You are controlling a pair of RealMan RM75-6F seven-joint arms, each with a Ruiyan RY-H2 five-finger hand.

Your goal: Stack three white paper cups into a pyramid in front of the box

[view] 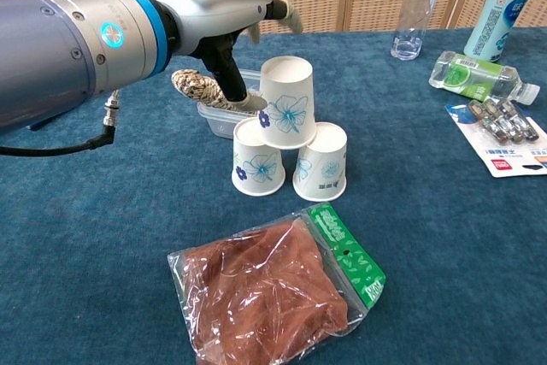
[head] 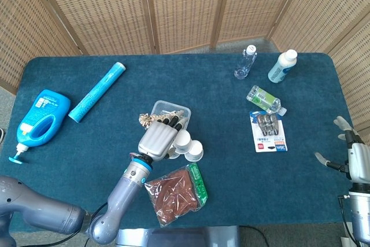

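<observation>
Pyramid of three white paper cups [view: 288,144] stands just in front of the clear box [head: 169,114] near the table's [head: 58,160] front edge, the left hand [head: 157,140] clasping its upside-down top cup [view: 287,113], while the right hand [head: 349,154] idles with fingers spread, holding nothing, at the right edge.

No lettering is legible: print on the blue detergent bottle [head: 38,117], battery card [view: 514,150] and right-hand paper cup [view: 321,161] appears too small to read.
</observation>
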